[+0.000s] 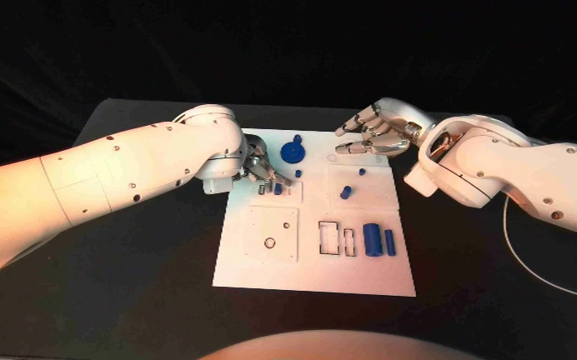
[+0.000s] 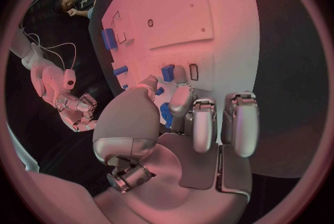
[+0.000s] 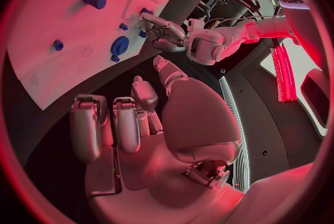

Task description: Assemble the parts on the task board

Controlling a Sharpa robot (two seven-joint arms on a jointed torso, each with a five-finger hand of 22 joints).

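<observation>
Black table (image 1: 132, 277) — white task board (image 1: 315, 272) lying flat at centre

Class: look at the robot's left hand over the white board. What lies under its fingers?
Under the left hand, small blue parts lie on the task board. The left wrist view shows one just beyond the fingertips. The fingers touch none of them.

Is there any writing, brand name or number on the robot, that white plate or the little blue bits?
Right wrist view: dark lettering on the robot's body, cut off at the picture's rim and too blurred to read.
Task board: outlines and holes, no words or numbers I can read.
Blue parts: no markings to be seen.
Left hand, right hand: no readable labels.
</observation>
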